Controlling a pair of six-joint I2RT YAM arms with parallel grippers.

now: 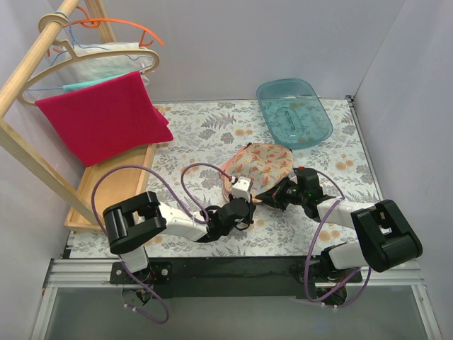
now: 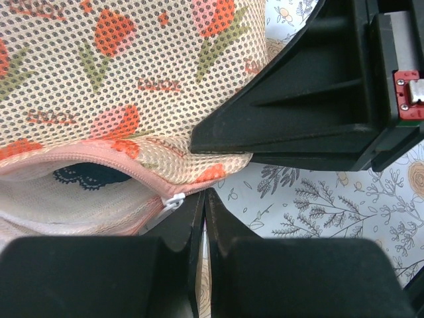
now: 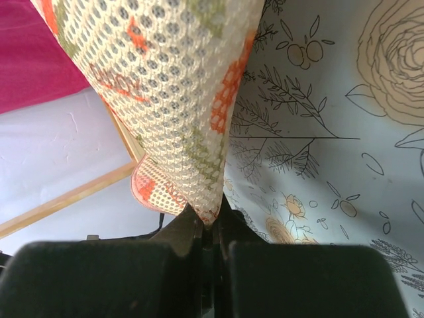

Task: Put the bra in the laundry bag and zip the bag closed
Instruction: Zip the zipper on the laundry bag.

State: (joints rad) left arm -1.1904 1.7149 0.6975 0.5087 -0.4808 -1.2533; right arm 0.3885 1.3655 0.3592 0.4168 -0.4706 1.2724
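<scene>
Floral-patterned table [image 1: 205,134]: right gripper [image 3: 211,220] pinches the laundry bag [image 3: 172,99]; left gripper [image 2: 204,194], pressed together, sits at its white zipper pull [image 2: 173,201], bra [image 2: 86,175] inside.

Pale grey walls [image 1: 248,42] on three sides, desk [image 1: 205,134] covered in a floral leaf-print sheet, wooden clothes rack [image 1: 42,172] at the left, hangers [image 1: 120,28] and a red towel [image 1: 99,117] on it, translucent teal tub [image 1: 294,112] at the back edge, just right of centre, soft even light

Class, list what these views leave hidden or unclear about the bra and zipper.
Bra: left wrist view shows only a dark sliver; laundry bag mesh covers the rest.
Zipper pull: clear in left wrist view, beside the closed pincer, not gripped.
Top view: the pull is too small to find.
</scene>
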